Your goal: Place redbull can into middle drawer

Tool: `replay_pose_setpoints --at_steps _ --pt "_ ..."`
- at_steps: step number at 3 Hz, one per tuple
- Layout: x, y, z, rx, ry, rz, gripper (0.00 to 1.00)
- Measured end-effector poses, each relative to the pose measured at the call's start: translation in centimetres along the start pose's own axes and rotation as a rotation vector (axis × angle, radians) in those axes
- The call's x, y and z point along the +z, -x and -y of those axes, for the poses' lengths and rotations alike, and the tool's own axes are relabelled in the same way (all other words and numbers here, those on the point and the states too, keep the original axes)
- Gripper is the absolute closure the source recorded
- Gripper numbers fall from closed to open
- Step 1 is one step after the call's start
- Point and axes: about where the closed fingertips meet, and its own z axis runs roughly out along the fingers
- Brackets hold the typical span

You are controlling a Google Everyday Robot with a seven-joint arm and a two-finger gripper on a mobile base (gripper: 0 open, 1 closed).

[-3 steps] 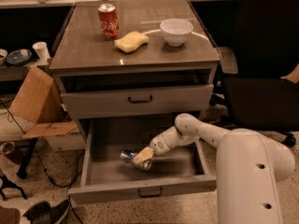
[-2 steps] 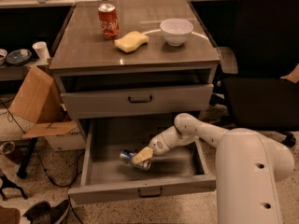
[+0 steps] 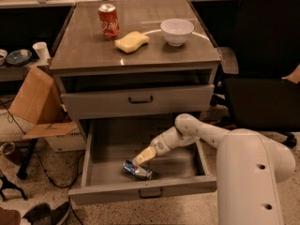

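Camera view: gripper in the open middle drawer — just beside the redbull can lying at its six o'clock; whether it grips, cannot tell.

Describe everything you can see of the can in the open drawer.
The can is slim and looks like metal, silver and blue with a shiny surface. It lies on its side on the grey floor of the open drawer, close to the front wall and a little left of the middle, its length running roughly left to right. The end effector hangs just above it; whether the two touch cannot be told.
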Motion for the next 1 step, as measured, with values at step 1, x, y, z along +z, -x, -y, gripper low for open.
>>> replay_pose_setpoints --at_steps 1 --pt "0.0 0.0 0.0 0.0 0.0 0.0 0.0"
